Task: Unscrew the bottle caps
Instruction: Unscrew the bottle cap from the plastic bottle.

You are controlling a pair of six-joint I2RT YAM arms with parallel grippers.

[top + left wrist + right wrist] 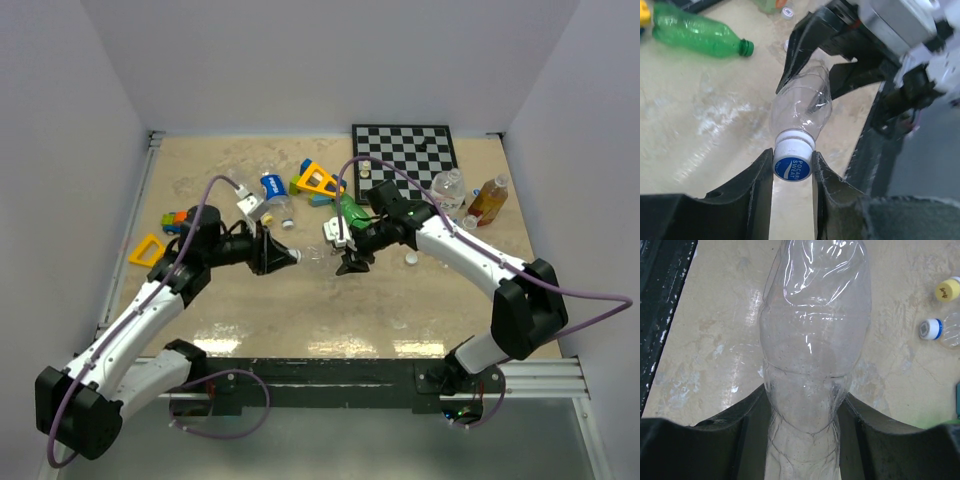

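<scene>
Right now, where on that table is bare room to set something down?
Barest: the strip of table between the held clear bottle and the near edge, plus the back left corner. Crowded around toy blocks, chessboard, right-hand bottles.

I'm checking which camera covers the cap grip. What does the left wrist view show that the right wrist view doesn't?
Only the left wrist view: the blue-topped white cap clamped in the left pincer, and a green bottle lying on its side. Only the right wrist view: a yellow cap and a blue-and-white cap off to the right. Both: the clear bottle, gripped around its body by the right pincer.
</scene>
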